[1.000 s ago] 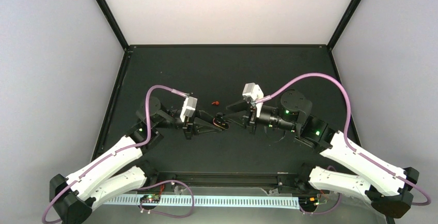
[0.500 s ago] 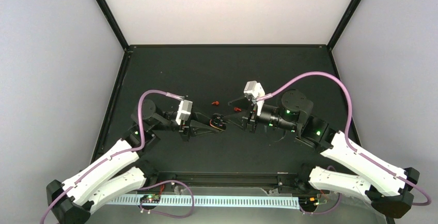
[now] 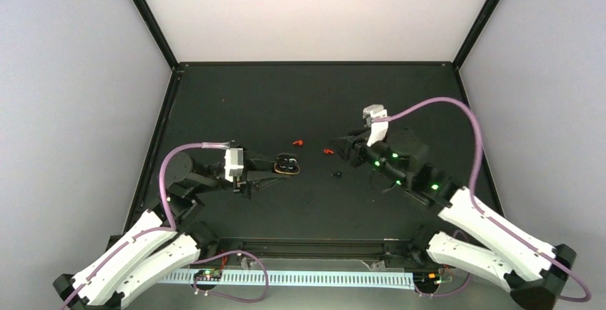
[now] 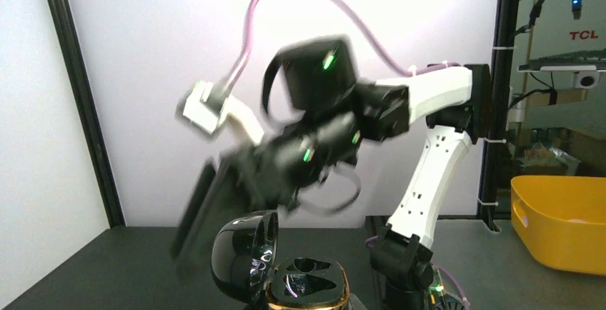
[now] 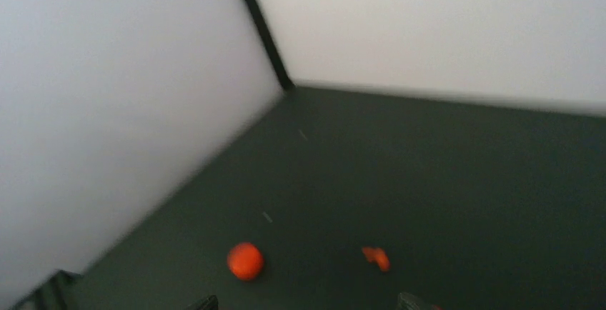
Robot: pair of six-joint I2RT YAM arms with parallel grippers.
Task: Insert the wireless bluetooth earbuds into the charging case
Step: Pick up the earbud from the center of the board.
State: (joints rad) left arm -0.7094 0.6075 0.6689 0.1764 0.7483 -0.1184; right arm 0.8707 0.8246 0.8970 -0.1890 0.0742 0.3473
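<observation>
The charging case (image 3: 288, 165) is an open clamshell with a glossy black lid and an orange-gold rim. My left gripper (image 3: 279, 171) is shut on it. In the left wrist view the case (image 4: 307, 285) sits low in the middle with its lid up and its dark sockets empty; my own fingers are hidden there. Two red-orange earbuds (image 3: 299, 142) (image 3: 328, 151) lie on the black table. My right gripper (image 3: 344, 147) is open and empty, just right of the nearer one. In the right wrist view a round orange piece (image 5: 245, 261) and a curved one (image 5: 376, 257) lie ahead of the gripper (image 5: 309, 303).
A small black lump (image 3: 336, 174) lies on the table between the two arms. The black table (image 3: 300, 103) is walled by pale panels with black frame posts. A yellow bin (image 4: 564, 221) stands outside the cell at the right.
My left gripper has drawn back to the left with the case. My right gripper has pulled away to the right. A second earbud and the black lump now show on the table.
</observation>
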